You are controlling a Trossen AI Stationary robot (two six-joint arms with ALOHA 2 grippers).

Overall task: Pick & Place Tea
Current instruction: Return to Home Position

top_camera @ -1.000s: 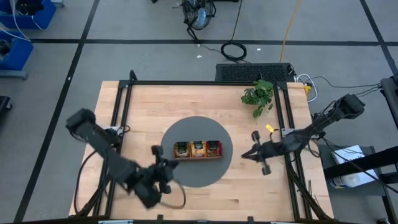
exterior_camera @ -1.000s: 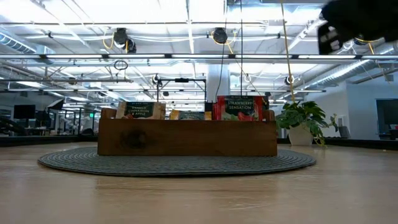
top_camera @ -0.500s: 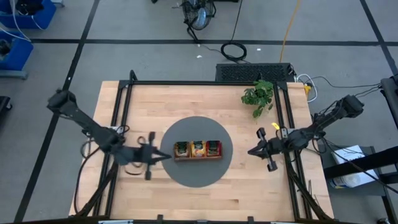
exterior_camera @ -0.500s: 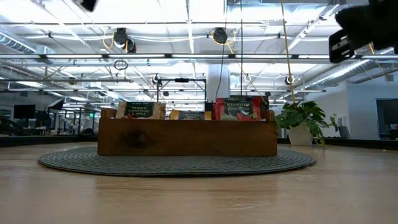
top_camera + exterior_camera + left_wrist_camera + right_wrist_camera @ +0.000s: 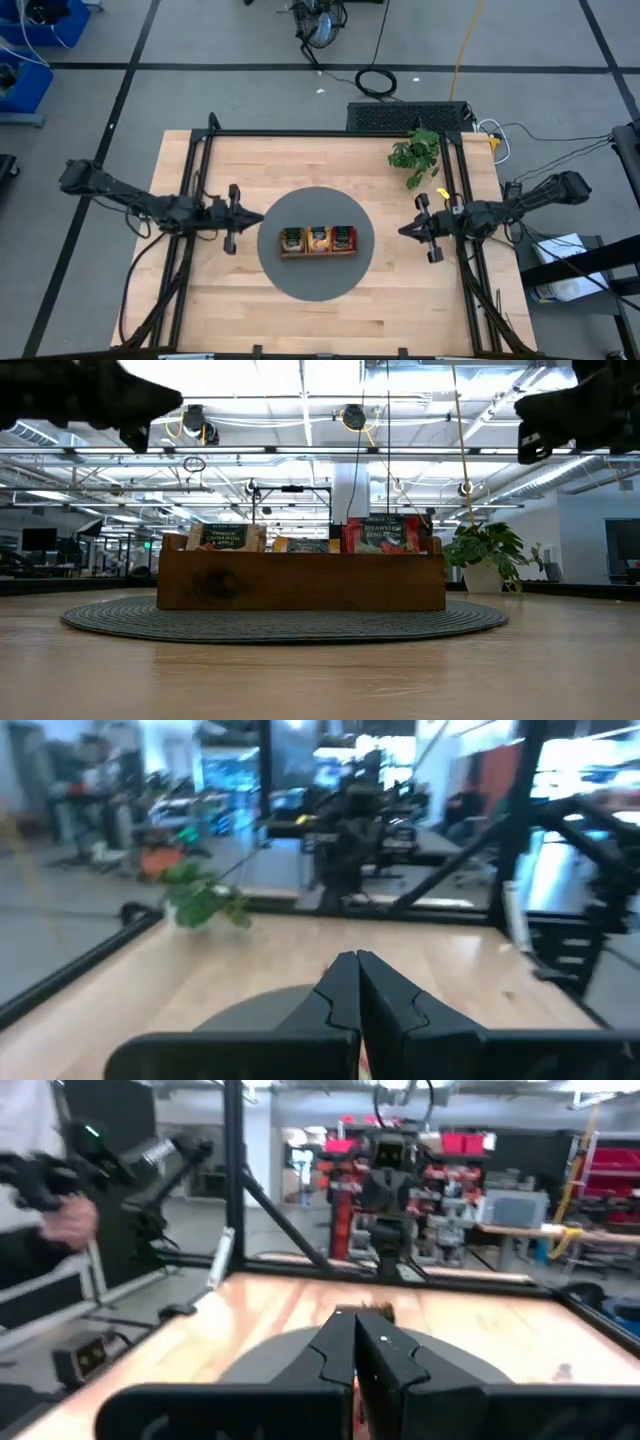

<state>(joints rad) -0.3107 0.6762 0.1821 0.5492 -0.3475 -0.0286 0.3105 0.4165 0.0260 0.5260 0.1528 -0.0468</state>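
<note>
Inside the tray (image 5: 300, 585), tea (image 5: 225, 538) reads "Cinnamon & Apple"; left gripper (image 5: 357, 960), right gripper (image 5: 355, 1320): fingers pressed together.

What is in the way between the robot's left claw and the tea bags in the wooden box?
Nothing visible. The left gripper, shut, hangs at the grey mat's edge; only bare mat lies between it and the wooden tray holding the tea. The right gripper waits on the other side.

Robotics lab: open hall, ceiling trusses (image 5: 300, 452), red equipment racks (image 5: 455, 1146), floor cables (image 5: 376, 81).
</note>
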